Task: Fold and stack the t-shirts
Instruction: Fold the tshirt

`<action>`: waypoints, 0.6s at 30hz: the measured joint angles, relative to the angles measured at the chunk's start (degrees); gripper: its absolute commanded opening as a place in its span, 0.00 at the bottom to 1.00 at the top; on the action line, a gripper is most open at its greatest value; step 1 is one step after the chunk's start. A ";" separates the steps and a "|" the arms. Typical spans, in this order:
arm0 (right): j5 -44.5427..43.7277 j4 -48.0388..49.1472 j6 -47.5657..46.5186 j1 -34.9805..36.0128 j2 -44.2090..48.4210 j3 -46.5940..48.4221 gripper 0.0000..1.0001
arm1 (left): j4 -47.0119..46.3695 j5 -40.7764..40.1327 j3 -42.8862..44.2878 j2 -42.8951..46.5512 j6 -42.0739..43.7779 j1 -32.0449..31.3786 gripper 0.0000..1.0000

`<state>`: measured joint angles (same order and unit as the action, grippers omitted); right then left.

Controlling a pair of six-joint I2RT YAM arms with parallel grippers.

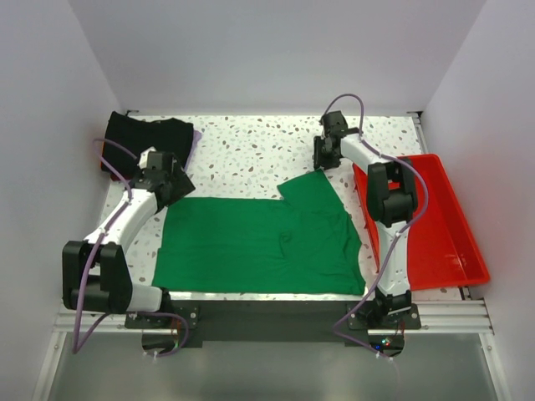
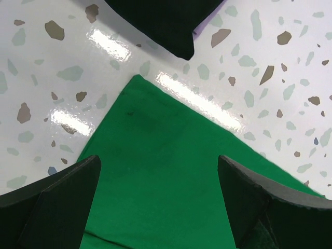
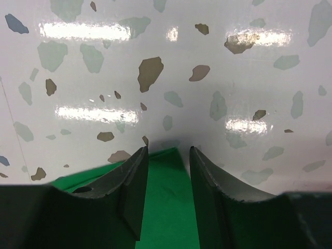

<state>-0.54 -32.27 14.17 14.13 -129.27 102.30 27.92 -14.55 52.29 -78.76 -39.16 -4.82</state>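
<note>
A bright green t-shirt (image 1: 259, 242) lies spread flat on the speckled table, one sleeve pointing toward the back right. My left gripper (image 1: 171, 185) hovers over its back left corner, jaws wide open (image 2: 159, 158) with green cloth (image 2: 166, 171) under the gap and untouched. My right gripper (image 1: 322, 163) is down at the tip of that back right sleeve. Its jaws (image 3: 167, 150) stand narrowly apart, straddling the green tip (image 3: 168, 207), which lies flat between them, not pinched. Folded black t-shirts (image 1: 150, 138) sit in the back left corner (image 2: 161, 21), with a purple edge (image 2: 199, 30) showing beneath.
A red plastic tray (image 1: 464, 225) lies along the table's right side, beside the right arm. White walls close in the table on the left, back and right. The black pile is just beyond the left gripper.
</note>
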 measured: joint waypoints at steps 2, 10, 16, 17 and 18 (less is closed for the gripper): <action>-0.02 0.15 0.11 0.00 0.17 -0.35 0.40 | 0.00 0.09 0.00 0.00 0.24 0.50 1.00; 0.22 0.59 0.90 0.00 1.81 -2.93 0.39 | -0.09 0.61 -0.02 0.00 0.87 1.14 1.00; 0.44 0.57 1.14 0.00 2.56 -4.22 0.29 | -0.76 0.87 -0.07 -0.52 0.96 1.46 1.00; 0.44 0.55 1.16 0.00 2.56 -4.24 0.27 | -0.98 0.87 -0.07 -0.79 1.14 1.55 0.99; 0.46 0.50 1.20 0.00 2.56 -4.24 0.21 | -1.20 0.87 -0.07 -1.01 1.33 1.57 0.99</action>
<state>-0.08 -31.77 15.38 14.13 -126.72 98.06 26.72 -13.67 52.23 -79.77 -37.82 -3.25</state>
